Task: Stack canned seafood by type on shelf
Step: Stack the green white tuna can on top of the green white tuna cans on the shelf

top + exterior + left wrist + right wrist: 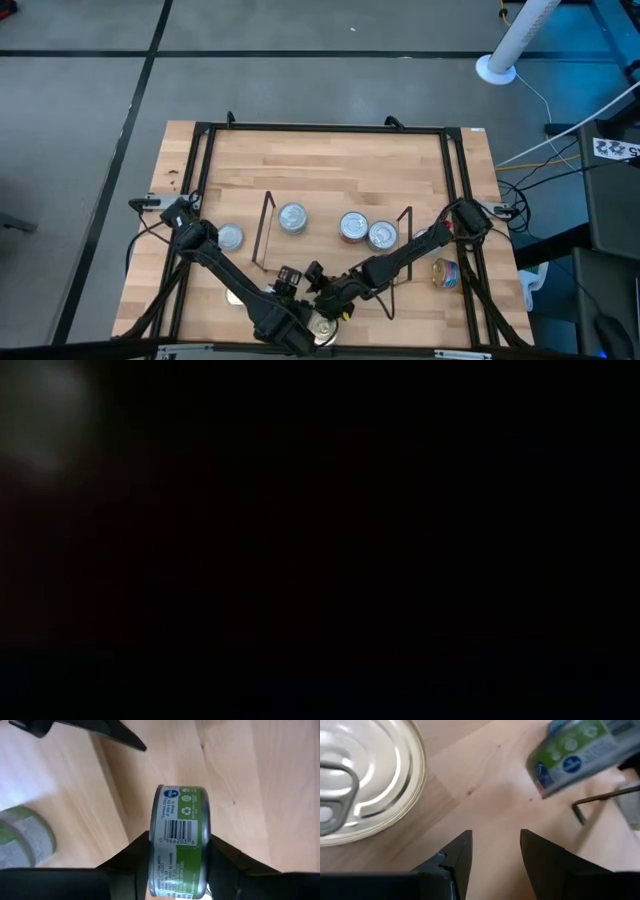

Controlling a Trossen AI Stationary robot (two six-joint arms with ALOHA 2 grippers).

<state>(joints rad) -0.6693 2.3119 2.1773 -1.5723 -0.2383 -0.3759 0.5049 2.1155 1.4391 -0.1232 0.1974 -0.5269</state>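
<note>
The left claw (pixel 177 865) has its two dark fingers pressed against either side of a green-labelled tin (pixel 181 840). The tin stands on its edge between them, barcode facing the camera, and its lower part is cut off by the frame. A blurred grey-green tin (pixel 25 840) sits off to one side on the wood, too soft to read.

From above, both arms reach to the near edge of the table (pixel 330 160), and their dark links cover most of what lies there. The left claw (pixel 318 325) and the right claw (pixel 330 300) meet over a gold-topped tin (pixel 322 326), most of whose top shows. The shelf (pixel 335 245) is a pale board between thin black wire ends, hard to tell from the tabletop. On it stand a silver-topped tin (pixel 292 217) near the left end and, touching each other, a red-sided tin (pixel 354 227) and a second silver-topped tin (pixel 383 235) near the right end. Another silver tin (pixel 229 237) rests on the table left of the shelf; a colourful tin (pixel 446 272) lies right of it, clear of the right arm.

The low view is almost wholly black; nothing can be made out.

In the right wrist view the right claw's (pixel 495 852) fingers stand apart with bare wood between them. A large gold lid with a pull ring (pixel 360 780) is cut off at the frame edge, and the green-labelled tin (pixel 580 750) appears blurred and tilted.
</note>
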